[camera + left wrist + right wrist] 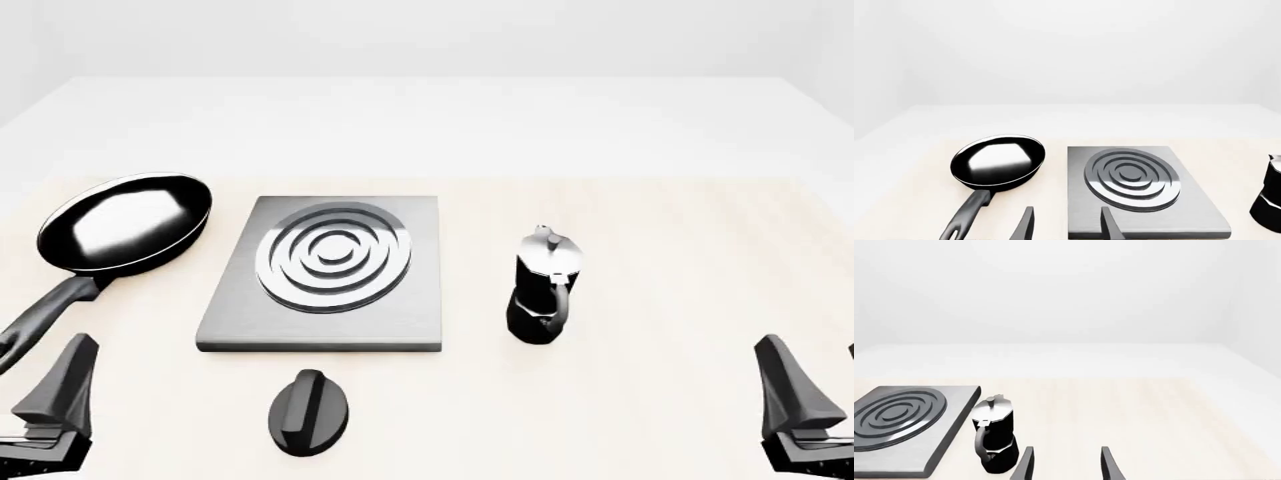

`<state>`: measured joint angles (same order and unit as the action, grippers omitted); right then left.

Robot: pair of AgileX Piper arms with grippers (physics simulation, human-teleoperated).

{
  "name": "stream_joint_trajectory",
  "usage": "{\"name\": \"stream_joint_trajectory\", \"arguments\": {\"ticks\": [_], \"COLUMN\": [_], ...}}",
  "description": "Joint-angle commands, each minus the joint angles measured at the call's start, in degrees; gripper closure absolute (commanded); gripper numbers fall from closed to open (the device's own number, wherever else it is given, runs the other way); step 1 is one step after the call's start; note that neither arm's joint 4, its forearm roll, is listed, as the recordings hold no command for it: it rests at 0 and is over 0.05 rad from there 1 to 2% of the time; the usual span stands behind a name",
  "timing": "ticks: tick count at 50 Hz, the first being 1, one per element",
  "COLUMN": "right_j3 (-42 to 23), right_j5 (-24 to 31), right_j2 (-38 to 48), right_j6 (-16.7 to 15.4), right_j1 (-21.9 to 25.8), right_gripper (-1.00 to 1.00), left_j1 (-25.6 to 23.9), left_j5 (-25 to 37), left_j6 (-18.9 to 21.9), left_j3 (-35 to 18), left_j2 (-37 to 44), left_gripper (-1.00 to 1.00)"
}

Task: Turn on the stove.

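Stove (327,300) flat at mid tabletop (641,230), oval burner (334,258) up. Knob (310,411) lies apart from it, just nearer the arms, untouched. Pan (127,222) left of stove, handle toward left arm. Moka pot (543,287) upright, right of stove. Left hand (1066,225) fingers spread, empty, low at near-left. Right hand (1066,465) likewise parted, empty, near-right, beside pot.

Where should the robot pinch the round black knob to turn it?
Probably on the raised ridge across the top of the knob, coming straight down from above with one finger each side. The knob lies flat on the table, just in front of the stove, and the left gripper is nearer.
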<state>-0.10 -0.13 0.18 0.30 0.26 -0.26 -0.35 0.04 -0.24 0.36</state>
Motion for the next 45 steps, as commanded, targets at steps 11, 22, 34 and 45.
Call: {"name": "stream_joint_trajectory", "arguments": {"ticks": [11,22,34,45], "right_j3": [0.0,0.0,0.0,0.0], "right_j5": [-2.2,-1.3,-0.7,-0.5], "right_j2": [2.9,1.6,0.5,0.2], "right_j6": [1.6,2.0,2.3,2.6], "right_j1": [1.0,1.3,1.3,1.3], "right_gripper": [-1.0,-1.0,-1.0,-1.0], "left_j1": [-4.2,-7.6,-14.6,-20.1], "left_j5": [-12.2,-9.1,-7.5,-7.2], "left_j6": [3.9,0.8,1.3,1.2], "left_j3": [-1.7,-8.0,-9.9,-11.6], "left_j2": [23.0,35.4,42.8,48.3], "left_gripper": [-1.0,-1.0,-1.0,-1.0]}}
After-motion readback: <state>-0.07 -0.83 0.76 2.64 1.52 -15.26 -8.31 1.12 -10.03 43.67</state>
